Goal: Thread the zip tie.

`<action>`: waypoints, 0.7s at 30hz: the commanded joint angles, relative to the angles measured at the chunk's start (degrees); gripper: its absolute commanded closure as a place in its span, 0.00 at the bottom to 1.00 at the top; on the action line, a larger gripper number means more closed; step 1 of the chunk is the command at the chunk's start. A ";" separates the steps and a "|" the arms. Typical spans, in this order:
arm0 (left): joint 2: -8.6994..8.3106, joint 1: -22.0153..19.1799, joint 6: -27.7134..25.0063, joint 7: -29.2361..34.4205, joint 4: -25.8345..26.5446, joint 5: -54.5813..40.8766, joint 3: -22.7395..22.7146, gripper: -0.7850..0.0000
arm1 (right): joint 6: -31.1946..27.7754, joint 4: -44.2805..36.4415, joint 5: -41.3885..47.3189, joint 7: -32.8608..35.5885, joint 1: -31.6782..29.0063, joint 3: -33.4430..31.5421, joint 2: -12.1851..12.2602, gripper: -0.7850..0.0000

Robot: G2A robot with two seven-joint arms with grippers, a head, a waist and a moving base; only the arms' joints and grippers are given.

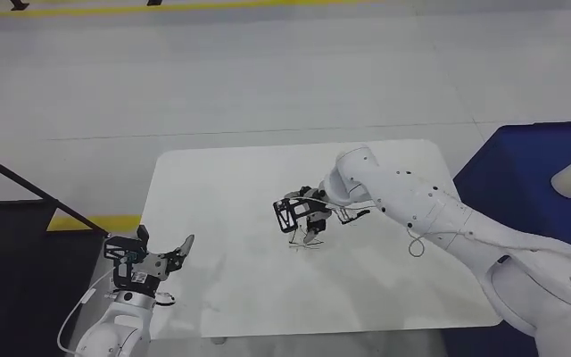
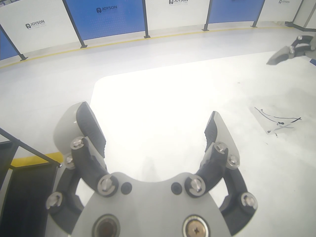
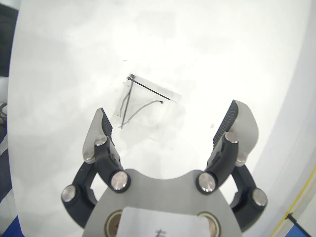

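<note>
The black zip tie [image 3: 148,88] is lying on a clear plastic sheet [image 3: 140,97] near the middle of the white desk [image 1: 232,178]. The right gripper [image 3: 167,109] is hanging over it, fingers spread wide and holding nothing. The left gripper [image 2: 148,110] is hovering at the desk's near left corner, well apart from the tie, fingers likewise gaping wide and empty.

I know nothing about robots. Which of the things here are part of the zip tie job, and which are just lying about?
Part of the job: zip ties; clear sheet under them; right tool, open above them; left tool, open, off to the side.
Just around: table; fence panels; yellow floor line.
</note>
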State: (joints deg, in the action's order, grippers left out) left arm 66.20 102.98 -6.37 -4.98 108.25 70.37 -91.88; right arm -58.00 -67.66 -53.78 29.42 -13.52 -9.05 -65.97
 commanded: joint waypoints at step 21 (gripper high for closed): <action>0.00 0.00 0.01 0.02 0.00 0.00 0.00 0.00 | 0.00 -4.14 -6.87 -9.73 0.26 -0.69 2.16 0.00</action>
State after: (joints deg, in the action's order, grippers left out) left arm 66.20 102.98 -6.37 -4.98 108.25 70.37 -91.88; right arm -58.00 -71.36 -59.71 20.01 -13.27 -9.69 -64.37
